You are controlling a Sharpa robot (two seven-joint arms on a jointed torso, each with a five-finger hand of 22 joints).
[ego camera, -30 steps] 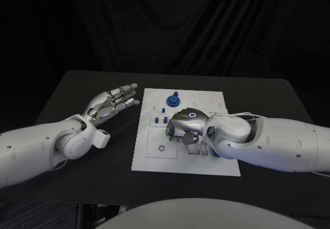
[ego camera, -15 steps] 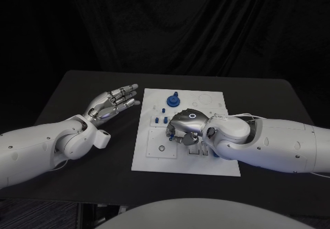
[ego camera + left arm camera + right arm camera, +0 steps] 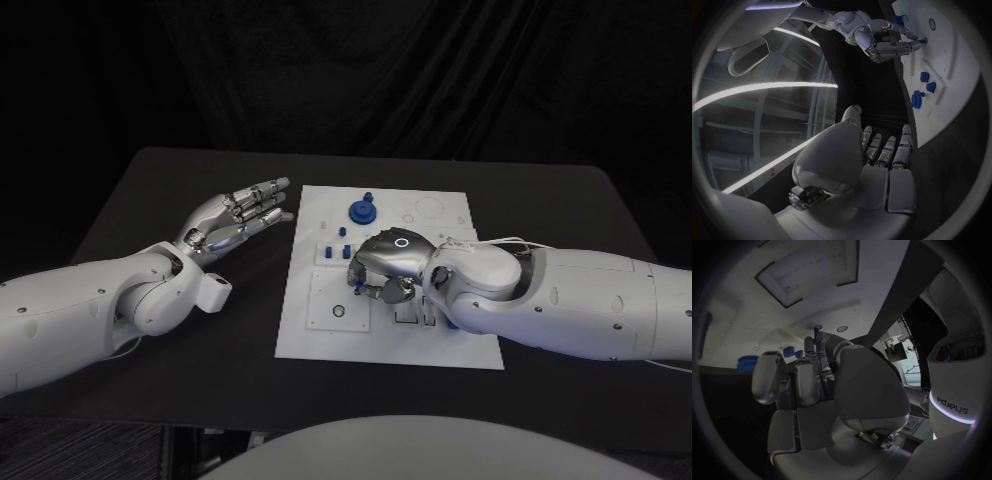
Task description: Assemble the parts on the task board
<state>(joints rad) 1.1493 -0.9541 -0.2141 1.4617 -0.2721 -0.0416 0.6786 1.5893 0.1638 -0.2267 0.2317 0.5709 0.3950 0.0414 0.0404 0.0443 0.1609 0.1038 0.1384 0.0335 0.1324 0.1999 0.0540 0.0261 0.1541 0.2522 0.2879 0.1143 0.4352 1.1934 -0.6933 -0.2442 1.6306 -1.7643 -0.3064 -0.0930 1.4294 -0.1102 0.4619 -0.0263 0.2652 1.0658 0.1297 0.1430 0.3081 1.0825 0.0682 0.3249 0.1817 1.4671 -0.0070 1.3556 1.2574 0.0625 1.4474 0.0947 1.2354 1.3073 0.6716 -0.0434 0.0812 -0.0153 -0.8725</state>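
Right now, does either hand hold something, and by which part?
The right hand pinches a small blue part by one end over the white board. The left hand holds nothing.

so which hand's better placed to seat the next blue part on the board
Probably the right. The right hand is over the task board, fingers curled by the small blue parts, apparently pinching one. The left hand hovers open beside the board, holding nothing.
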